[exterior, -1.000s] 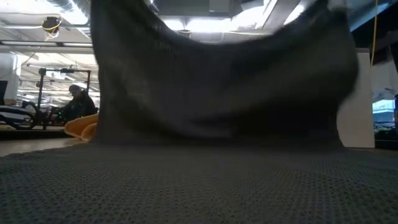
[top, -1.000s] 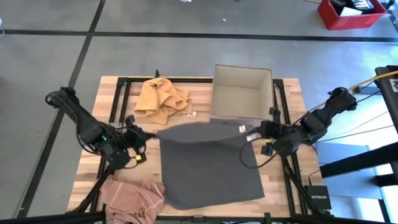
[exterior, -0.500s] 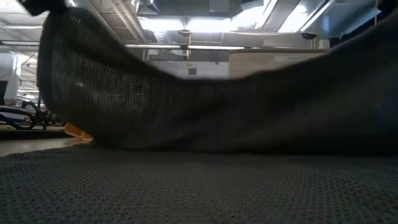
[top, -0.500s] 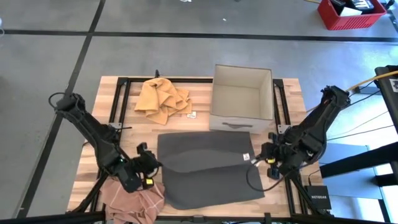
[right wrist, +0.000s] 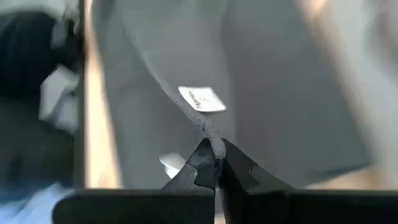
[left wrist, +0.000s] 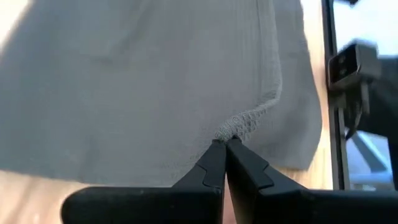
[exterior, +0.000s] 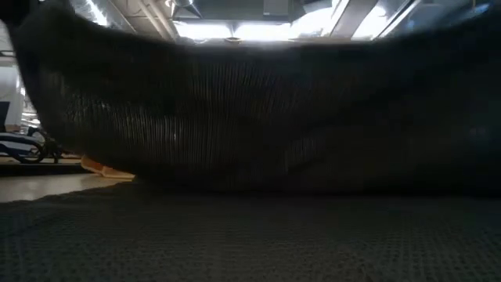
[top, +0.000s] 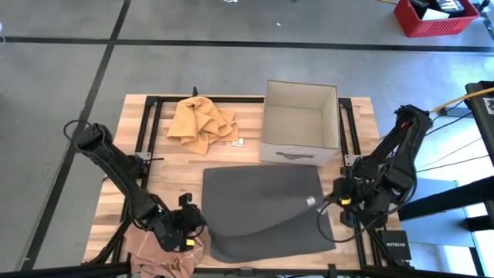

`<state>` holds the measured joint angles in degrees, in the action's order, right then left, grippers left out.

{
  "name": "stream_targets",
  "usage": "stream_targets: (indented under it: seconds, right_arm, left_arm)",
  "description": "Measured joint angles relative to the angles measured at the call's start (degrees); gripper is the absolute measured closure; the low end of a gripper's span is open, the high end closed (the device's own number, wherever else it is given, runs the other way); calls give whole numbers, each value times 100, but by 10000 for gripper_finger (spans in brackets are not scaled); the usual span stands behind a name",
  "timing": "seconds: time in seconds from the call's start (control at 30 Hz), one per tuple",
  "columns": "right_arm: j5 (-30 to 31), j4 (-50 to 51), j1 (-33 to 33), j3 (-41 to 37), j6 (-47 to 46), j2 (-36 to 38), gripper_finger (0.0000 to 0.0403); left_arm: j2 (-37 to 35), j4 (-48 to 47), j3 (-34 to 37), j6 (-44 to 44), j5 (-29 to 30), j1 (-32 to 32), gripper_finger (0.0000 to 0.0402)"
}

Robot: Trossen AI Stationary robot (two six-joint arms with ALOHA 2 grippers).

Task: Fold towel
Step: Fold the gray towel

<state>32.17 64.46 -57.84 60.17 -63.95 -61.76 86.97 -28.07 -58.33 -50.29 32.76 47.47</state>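
Towel (top: pixel 262 205), dark grey, is spread over the lower centre of the high view, on the wooden worktop (top: pixel 150 162) just below the open cardboard box (top: pixel 301 123). The first fold is judged to be under way: the far edge is carried over the rest of the cloth toward the bottom of the frame, and 2 layers show, the upper one sagging between its 2 held corners. The next move is judged to call for both corners to be lowered together onto the near edge and lined up with it before release, so that the fold lies square.

At the lower left of the high view the left end effector (top: pixel 187 225) is pressed together on 1 corner of the towel; in the left wrist view the cloth is bunched right at the tips. At the centre right the right end effector (top: pixel 315 202) pinches the other corner, beside the small white label (right wrist: pixel 202 99). A pink cloth (top: pixel 162 251) lies at the bottom left, under the left end effector, and an orange cloth (top: pixel 202 121) lies well apart at the upper centre.
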Motion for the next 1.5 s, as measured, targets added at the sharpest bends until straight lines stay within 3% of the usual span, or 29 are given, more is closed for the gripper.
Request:
stream_targets:
  seconds: [0.23,0.37,0.43,0.57,0.93,1.13,1.37,1.5]
  right_arm:
    - [1785,837,290,708,981,5,398]
    - [2157,1509,276,1297,995,16,398]
    - [1796,1422,275,1496,1050,21,398]
    - [485,952,268,1310,900,-109,398]
    - [-1876,-1086,214,-864,-43,-523,398]
    - [-1995,-1523,-269,-1428,-703,-529,398]
    - [-1979,-1546,-611,-1012,-1276,-509,398]
    - [-1926,-1834,-876,-1058,-1705,-555,398]
  left_arm:
    - [-653,81,-7,413,1142,-38,400]
    - [-773,270,-11,582,1030,-54,400]
    - [-702,334,-11,466,803,-70,400]
    - [-293,358,-7,289,544,-32,400]
    - [516,838,-7,-348,-239,6,400]
    - [813,1042,-7,-781,-526,-30,400]
    - [862,2155,-9,-351,-986,-102,400]
    - [947,2007,-13,-481,-1204,-37,400]
